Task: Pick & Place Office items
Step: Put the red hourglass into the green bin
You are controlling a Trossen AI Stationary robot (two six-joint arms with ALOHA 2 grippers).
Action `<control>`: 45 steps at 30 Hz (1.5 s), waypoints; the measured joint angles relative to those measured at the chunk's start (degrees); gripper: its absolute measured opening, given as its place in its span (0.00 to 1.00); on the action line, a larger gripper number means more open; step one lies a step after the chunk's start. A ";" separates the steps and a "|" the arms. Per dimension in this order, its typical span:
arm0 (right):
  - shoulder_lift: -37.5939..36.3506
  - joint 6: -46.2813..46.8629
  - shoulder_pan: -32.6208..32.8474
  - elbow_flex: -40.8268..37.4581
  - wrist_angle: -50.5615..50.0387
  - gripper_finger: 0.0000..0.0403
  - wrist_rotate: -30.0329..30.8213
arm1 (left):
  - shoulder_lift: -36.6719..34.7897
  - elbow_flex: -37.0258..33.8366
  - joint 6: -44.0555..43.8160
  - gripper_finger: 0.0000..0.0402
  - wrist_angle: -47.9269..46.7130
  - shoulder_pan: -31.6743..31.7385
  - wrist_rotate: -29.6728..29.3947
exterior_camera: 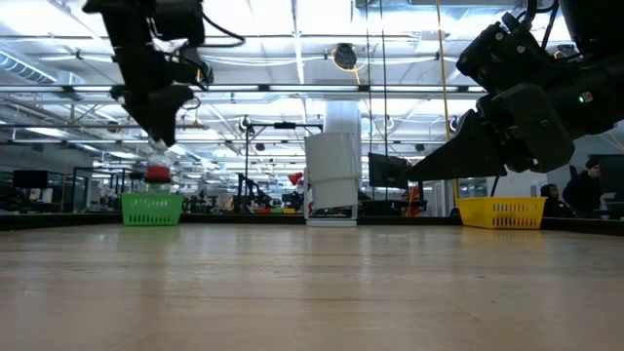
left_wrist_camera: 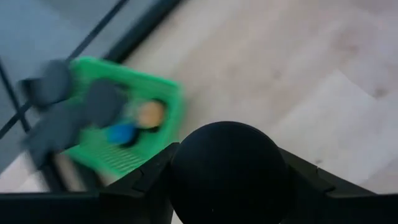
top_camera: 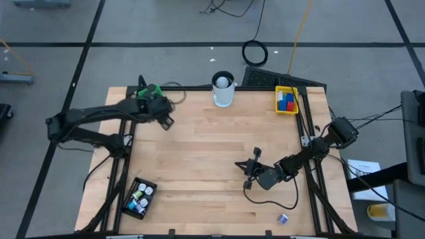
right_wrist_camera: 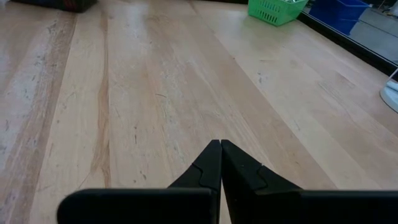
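A pale blond wood bench (top_camera: 212, 153), streaked with darker grain, is showing under two black arms. A bright green tray (top_camera: 149, 91) is sitting at the left far corner, a yellow tray (top_camera: 286, 100) holding blue and red blocks (top_camera: 286, 101) at the right far corner, and a black tray (top_camera: 139, 198) with white-and-blue pieces (top_camera: 141, 196) at the near left. A white cup (top_camera: 224, 90) is standing between them. A small blue-and-white piece (top_camera: 283, 218) is lying alone near the front edge.

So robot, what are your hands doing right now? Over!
Left gripper over the green tray, jaws round a small red-and-white item. Right gripper shut, empty, low over mid-table. Nothing blocking the tray.
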 joint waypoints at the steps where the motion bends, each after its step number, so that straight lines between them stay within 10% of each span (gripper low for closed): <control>1: 0.00 0.00 0.02 0.00 0.00 0.00 -0.02 | -1.58 0.55 -0.50 0.52 -0.86 0.87 -0.56; 19: 0.00 -0.02 0.76 0.00 -0.02 0.00 0.10 | -13.51 -10.25 2.50 0.52 7.17 23.31 0.28; 45: 0.00 -0.02 0.76 0.00 0.00 0.00 0.15 | -8.30 -11.33 3.46 0.52 13.09 30.00 5.00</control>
